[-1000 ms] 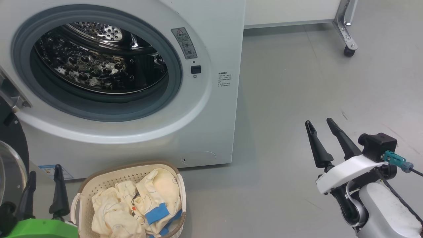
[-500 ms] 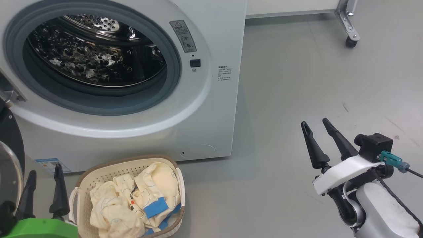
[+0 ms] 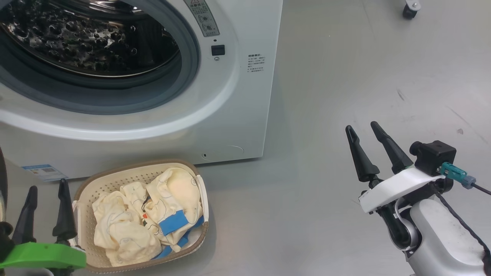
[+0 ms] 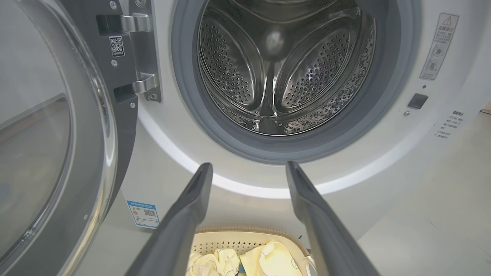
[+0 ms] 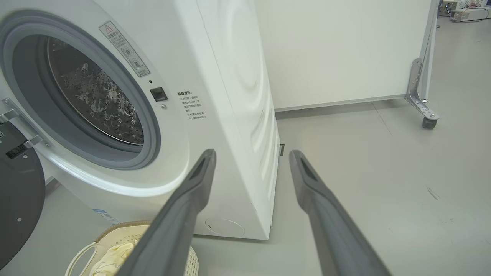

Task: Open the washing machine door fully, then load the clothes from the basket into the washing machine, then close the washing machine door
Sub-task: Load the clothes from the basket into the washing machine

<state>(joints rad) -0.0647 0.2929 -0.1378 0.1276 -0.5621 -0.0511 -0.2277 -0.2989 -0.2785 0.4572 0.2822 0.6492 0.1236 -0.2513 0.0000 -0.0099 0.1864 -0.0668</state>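
The washing machine door [image 4: 57, 134] stands swung wide off the washing machine [image 3: 230, 96], so loading looks to be the step in hand. The basket [image 3: 142, 170] of clothes [image 3: 145, 207] sits on the grey floor [image 3: 345, 76] just before the machine. The left pincer [image 3: 47, 184] and right pincer [image 3: 361, 125] both gape, empty. Next, one likely must dip onto the clothes. A castor [image 5: 427, 122] stands well beyond the machine.

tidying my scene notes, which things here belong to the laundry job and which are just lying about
Job: washer, door, basket, clothes.
Lying about: caster, white panel.
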